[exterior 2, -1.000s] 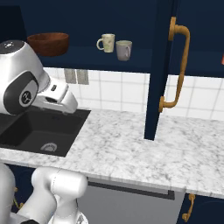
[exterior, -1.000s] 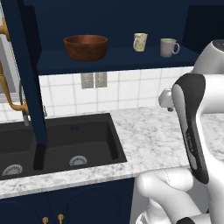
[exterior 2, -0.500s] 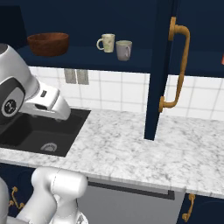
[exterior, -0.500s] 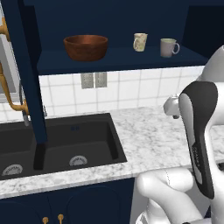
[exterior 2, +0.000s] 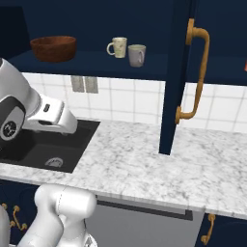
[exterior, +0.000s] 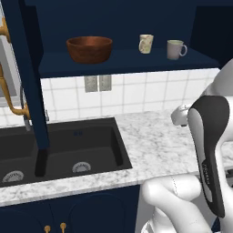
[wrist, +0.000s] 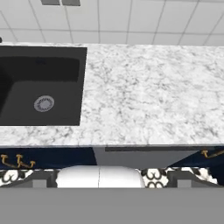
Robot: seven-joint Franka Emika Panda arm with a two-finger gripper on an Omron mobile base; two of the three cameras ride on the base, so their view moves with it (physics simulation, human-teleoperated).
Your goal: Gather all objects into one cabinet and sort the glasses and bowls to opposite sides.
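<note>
**Bowl and two mugs on the open shelf, nothing in the jaws**

You have the wooden bowl [exterior: 89,48] at the left end of the wall cabinet [exterior: 127,61] shelf, upright. The cream patterned mug [exterior: 145,43] and grey mug [exterior: 175,49] stand well apart from it toward the right, near each other but not touching. The cabinet door [exterior 2: 173,72] hangs open with its brass handle [exterior 2: 194,72] facing you. At the far right edge of the right base view there is a sliver of orange-red [exterior 2: 245,66]; likely the cup, too cropped to say.

The arm is folded low over the marble counter [wrist: 148,92] beside the black sink [wrist: 41,89], camera looking down at bare counter. You can't see the fingertips clearly; the jaws read as spread wide with nothing between them.

Handling, as judgement:
- Bowl: rigid wood, probably light for its size, and too wide to span. Take it by the rim, one finger inside and one outside. The finish looks smooth, so expect some slip and tilt.
- Mugs: stiff ceramic, breakable, light. Grip across the body, or pinch the wall at the rim on the side away from the handle. Both handles stick out sideways, so a careless squeeze could spin the mug.
- Orange-red cup: short, so grip low across the body.
</note>
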